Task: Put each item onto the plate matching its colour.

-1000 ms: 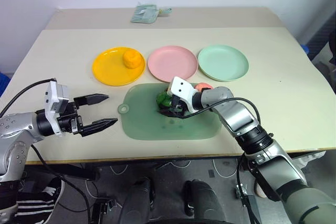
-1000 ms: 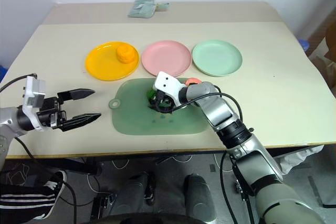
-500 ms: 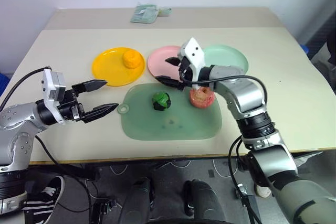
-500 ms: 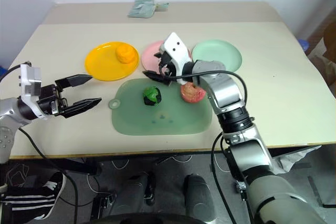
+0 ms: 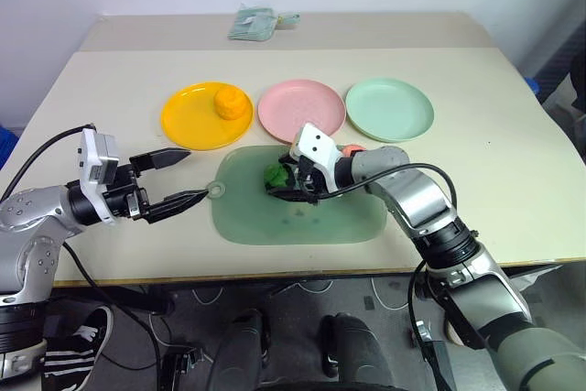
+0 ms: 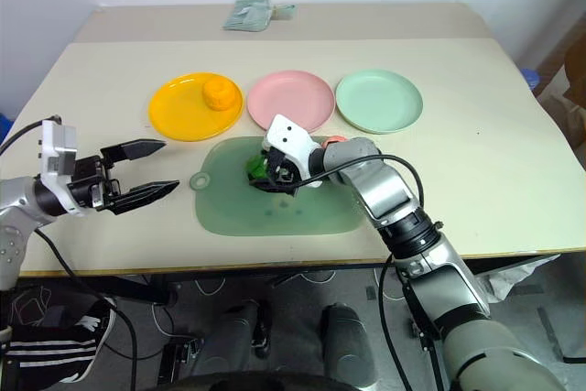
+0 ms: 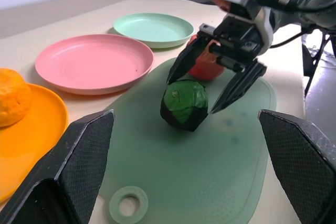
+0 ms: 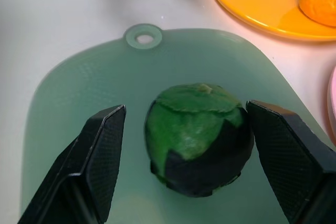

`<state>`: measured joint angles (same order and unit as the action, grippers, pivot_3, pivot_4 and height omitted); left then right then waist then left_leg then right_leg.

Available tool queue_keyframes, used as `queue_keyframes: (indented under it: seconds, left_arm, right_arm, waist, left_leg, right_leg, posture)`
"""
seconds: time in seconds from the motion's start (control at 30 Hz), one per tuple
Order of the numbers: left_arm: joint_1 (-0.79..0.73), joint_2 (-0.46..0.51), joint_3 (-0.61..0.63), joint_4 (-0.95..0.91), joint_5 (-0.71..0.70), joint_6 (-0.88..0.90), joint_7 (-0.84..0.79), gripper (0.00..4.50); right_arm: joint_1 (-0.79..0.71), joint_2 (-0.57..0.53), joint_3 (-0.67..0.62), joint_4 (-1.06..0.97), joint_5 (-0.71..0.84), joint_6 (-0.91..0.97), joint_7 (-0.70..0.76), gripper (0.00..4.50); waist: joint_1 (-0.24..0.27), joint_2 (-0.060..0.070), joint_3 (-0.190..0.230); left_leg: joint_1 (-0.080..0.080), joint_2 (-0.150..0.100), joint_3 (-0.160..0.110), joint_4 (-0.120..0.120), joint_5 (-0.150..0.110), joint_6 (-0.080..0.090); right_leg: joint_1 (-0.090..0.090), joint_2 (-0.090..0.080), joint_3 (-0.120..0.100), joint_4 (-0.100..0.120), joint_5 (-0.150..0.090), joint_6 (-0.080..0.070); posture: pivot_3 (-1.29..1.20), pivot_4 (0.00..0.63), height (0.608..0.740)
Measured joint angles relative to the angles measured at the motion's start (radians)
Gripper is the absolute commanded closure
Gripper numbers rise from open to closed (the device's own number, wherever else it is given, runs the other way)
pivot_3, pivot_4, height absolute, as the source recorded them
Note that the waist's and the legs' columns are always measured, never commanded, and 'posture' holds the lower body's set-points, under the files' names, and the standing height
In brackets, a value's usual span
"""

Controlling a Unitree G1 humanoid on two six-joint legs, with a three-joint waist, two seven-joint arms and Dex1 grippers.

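1. My right gripper (image 5: 286, 186), at frame centre, stands wide with a finger on either side of the green ball (image 8: 198, 137), not touching it.
2. The ball sits on the green mat (image 5: 302, 215).
3. My left gripper (image 5: 179, 179), lower left, is spread, empty.
4. The mandarin (image 5: 229, 102) rests on the yellow plate (image 5: 188, 121), upper left.

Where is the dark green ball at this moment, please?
In the left eye view, the dark green ball sits on the green mat, centre table, between the right gripper's open fingers, untouched.

Head pair looks down over whole worktop (image 5: 513, 148). Left wrist view, low, faces across green mat (image 7: 210, 177) toward plates. Right wrist view, close above. Both share green ball (image 8: 197, 137).
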<state>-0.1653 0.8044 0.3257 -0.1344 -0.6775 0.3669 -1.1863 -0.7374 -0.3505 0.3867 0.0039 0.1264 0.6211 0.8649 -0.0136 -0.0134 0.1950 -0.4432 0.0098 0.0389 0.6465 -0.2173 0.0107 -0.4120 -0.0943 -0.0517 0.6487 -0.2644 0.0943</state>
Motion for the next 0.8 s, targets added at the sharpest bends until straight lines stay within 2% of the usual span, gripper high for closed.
queue_keyframes:
  seconds: [0.27, 0.37, 0.43, 0.5, 0.63, 0.8]
  left_arm:
    - [0.016, 0.001, 0.000, -0.026, 0.015, -0.001, 0.002, 0.00]
    - [0.016, 0.000, 0.000, -0.031, 0.016, -0.001, 0.008, 0.00]
    - [0.017, 0.000, 0.000, -0.033, 0.016, -0.001, 0.009, 0.00]
    - [0.017, 0.001, 0.000, -0.034, 0.016, -0.001, 0.010, 0.00]
    - [0.020, 0.000, 0.000, -0.035, 0.017, -0.001, 0.011, 0.00]
    - [0.016, -0.001, 0.000, -0.035, 0.015, -0.001, 0.017, 0.00]
  right_arm:
    - [0.002, 0.017, 0.075, 0.089, -0.123, -0.109, -0.055, 0.75]
    - [0.003, 0.017, 0.076, 0.100, -0.133, -0.120, -0.051, 1.67]
    - [0.003, 0.020, 0.070, 0.100, -0.130, -0.127, -0.050, 2.57]
    - [0.002, 0.036, 0.045, 0.102, -0.118, -0.122, -0.054, 3.11]
    - [-0.016, 0.088, -0.036, 0.102, -0.055, -0.069, -0.067, 3.11]
    - [-0.082, 0.149, -0.199, 0.044, 0.107, 0.068, -0.079, 3.11]
  waist:
    - [0.000, 0.000, 0.000]
    - [-0.001, 0.000, 0.000]
    - [-0.001, 0.000, 0.000]
    - [-0.001, 0.000, 0.000]
    - [-0.001, 0.000, 0.000]
    - [0.001, 0.000, 0.000]
  left_leg:
    - [0.000, 0.000, 0.000, 0.000, 0.000, 0.000]
    - [0.000, 0.000, 0.000, 0.000, 0.000, 0.000]
    - [0.000, 0.000, 0.000, 0.000, 0.000, 0.000]
    - [0.000, 0.000, 0.000, 0.000, 0.000, 0.000]
    - [0.000, 0.000, 0.000, 0.000, 0.000, 0.000]
    - [0.000, 0.000, 0.000, 0.000, 0.000, 0.000]
  right_leg:
    - [0.000, 0.000, 0.000, 0.000, 0.000, 0.000]
    - [0.000, 0.000, 0.000, 0.000, 0.000, 0.000]
    - [0.000, 0.000, 0.000, 0.000, 0.000, 0.000]
    - [0.000, 0.000, 0.000, 0.000, 0.000, 0.000]
    - [0.000, 0.000, 0.000, 0.000, 0.000, 0.000]
    - [0.000, 0.000, 0.000, 0.000, 0.000, 0.000]
  posture:
    - [0.00, 0.150, 0.740]
    - [0.00, 0.150, 0.740]
    - [0.00, 0.150, 0.740]
    - [0.00, 0.150, 0.740]
    - [0.00, 0.150, 0.740]
    - [0.00, 0.150, 0.740]
